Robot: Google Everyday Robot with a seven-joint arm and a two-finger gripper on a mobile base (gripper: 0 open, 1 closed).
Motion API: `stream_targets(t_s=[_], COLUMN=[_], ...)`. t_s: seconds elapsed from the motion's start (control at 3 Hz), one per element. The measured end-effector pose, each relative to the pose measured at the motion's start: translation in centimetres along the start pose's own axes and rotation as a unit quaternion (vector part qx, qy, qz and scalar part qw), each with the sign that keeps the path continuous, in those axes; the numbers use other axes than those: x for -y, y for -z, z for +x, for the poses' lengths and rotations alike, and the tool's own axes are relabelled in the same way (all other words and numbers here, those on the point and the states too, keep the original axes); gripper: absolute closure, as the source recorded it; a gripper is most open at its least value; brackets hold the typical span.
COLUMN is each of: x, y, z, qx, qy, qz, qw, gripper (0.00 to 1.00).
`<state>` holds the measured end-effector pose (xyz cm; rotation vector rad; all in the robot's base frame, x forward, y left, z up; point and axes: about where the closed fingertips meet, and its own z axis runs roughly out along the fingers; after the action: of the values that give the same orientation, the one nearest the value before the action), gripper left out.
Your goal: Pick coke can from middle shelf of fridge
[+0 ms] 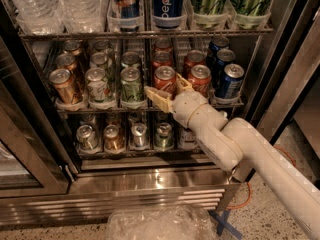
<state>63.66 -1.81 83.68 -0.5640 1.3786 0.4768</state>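
The fridge stands open. Its middle shelf holds rows of bronze, green-and-white, red and dark blue cans. The front coke can is red with a silver top, in the lane right of centre; a second red can stands beside it. My gripper reaches in from the lower right at the shelf's front edge. It is open, one tan finger low and left of the can and the other finger right of it, so the can stands between them.
The top shelf holds water bottles, a Pepsi can and tall green cans. The lower shelf holds more cans. The glass door is at the left, the door frame at the right. Crumpled plastic lies on the floor.
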Motion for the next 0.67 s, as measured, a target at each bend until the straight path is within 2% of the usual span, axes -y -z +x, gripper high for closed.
stream_targets(t_s=[0.33, 0.67], x=[0.00, 0.00], y=[0.00, 0.00], z=[0.00, 0.00], qx=[0.000, 0.000], qy=[0.000, 0.000], qz=[0.000, 0.000], qw=[1.0000, 1.0000], gripper=[0.50, 0.73])
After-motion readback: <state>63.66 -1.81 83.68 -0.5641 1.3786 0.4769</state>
